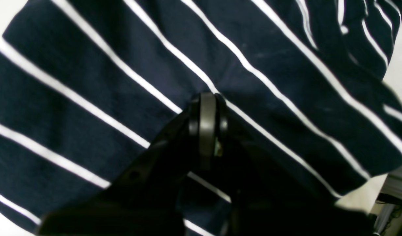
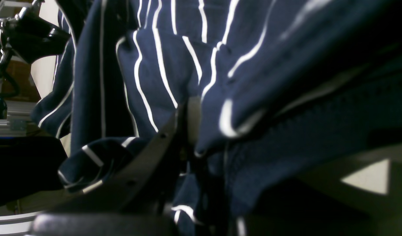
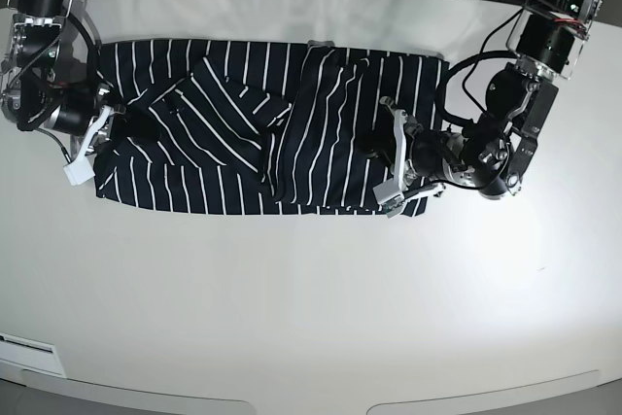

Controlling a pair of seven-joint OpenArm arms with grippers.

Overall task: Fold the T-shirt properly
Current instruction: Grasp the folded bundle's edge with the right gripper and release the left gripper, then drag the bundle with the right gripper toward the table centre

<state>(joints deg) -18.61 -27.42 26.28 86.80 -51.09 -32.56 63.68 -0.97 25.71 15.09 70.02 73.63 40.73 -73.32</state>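
Both grippers at opposite ends of the T-shirt

The T-shirt (image 3: 262,128) lies partly folded across the far half of the counter (image 3: 311,298). The left gripper (image 1: 207,98) is pressed together on fabric at the right end; the right gripper (image 2: 196,131) pinches cloth at the left edge. Judging from this, lift both ends evenly, keep the fabric taut, and lay the stripes straight to avoid wrinkles.

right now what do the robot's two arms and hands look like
Both arms are built from black cylindrical segments with silver metal joint housings, and black cables loop beside them. The left hand has dark fingers with rounded, greyish tips, mounted behind a white bracket. The right hand is also black, with a similar white bracket at its wrist. No lettering or markings can be read on either arm.
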